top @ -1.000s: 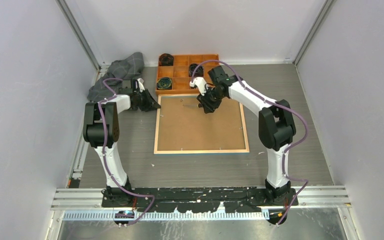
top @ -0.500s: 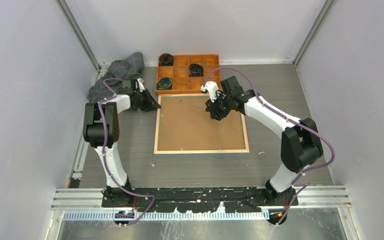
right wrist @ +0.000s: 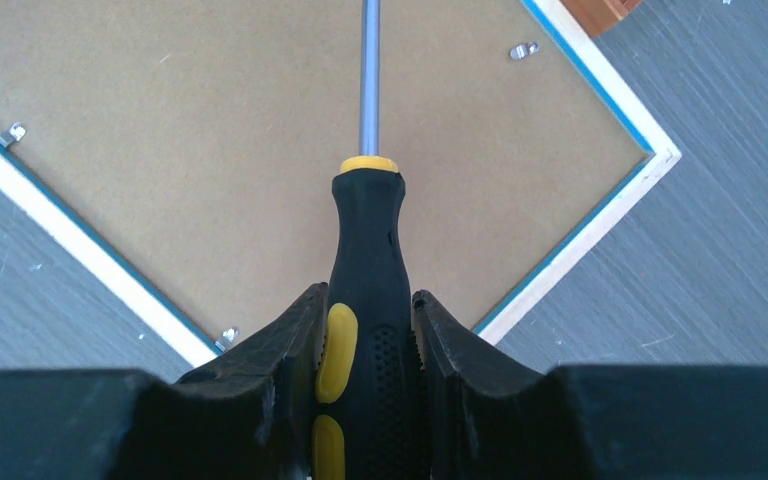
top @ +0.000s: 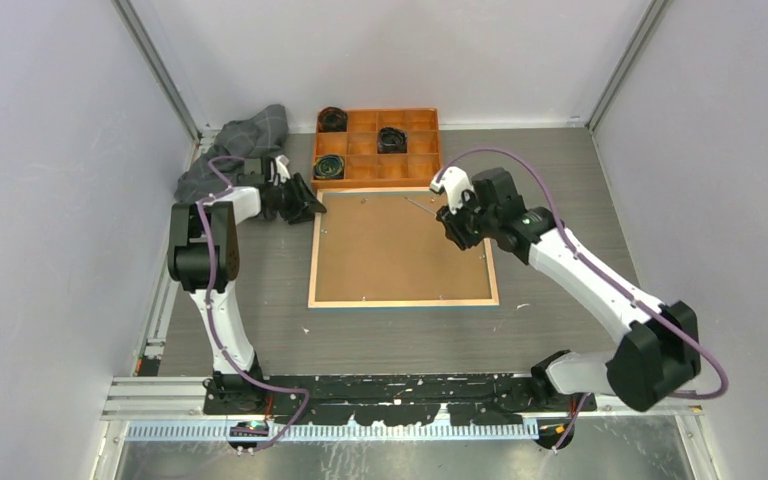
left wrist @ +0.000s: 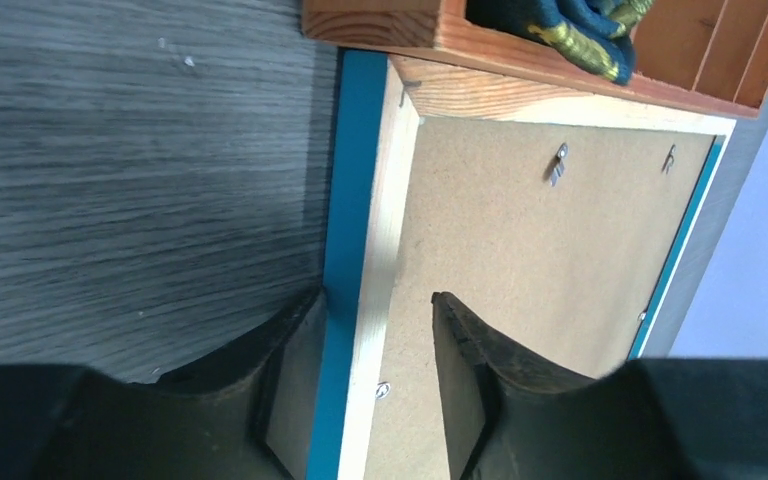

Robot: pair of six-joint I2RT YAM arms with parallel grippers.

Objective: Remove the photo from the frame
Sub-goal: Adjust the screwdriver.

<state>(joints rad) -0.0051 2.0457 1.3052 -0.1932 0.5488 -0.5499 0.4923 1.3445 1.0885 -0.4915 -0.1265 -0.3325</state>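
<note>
The frame point(top: 402, 302) lies face down on the table, its wood rim up and its blue edge point(left wrist: 352, 200) showing at the side. A brown backing board point(top: 400, 250) fills it, and the photo is hidden beneath. My left gripper point(top: 305, 208) sits at the frame's far left corner. Its jaws point(left wrist: 376, 297) stand open astride the left rail point(left wrist: 380, 230), with a gap on the board side. My right gripper point(top: 452, 222) hovers over the board's far right part, shut on a black and yellow screwdriver point(right wrist: 370, 260) whose shaft point(top: 422, 206) points left across the board.
An orange compartment tray point(top: 375, 111) with black round items point(top: 392, 139) butts against the frame's far edge. A grey cloth point(top: 240, 145) lies at the far left. Small metal tabs point(left wrist: 558, 165) point(right wrist: 523, 49) sit along the board's edges. Walls close in on both sides.
My right arm has swung right across the board with the screwdriver, from far middle to far right. My left gripper's jaws have opened on the frame's rail.
</note>
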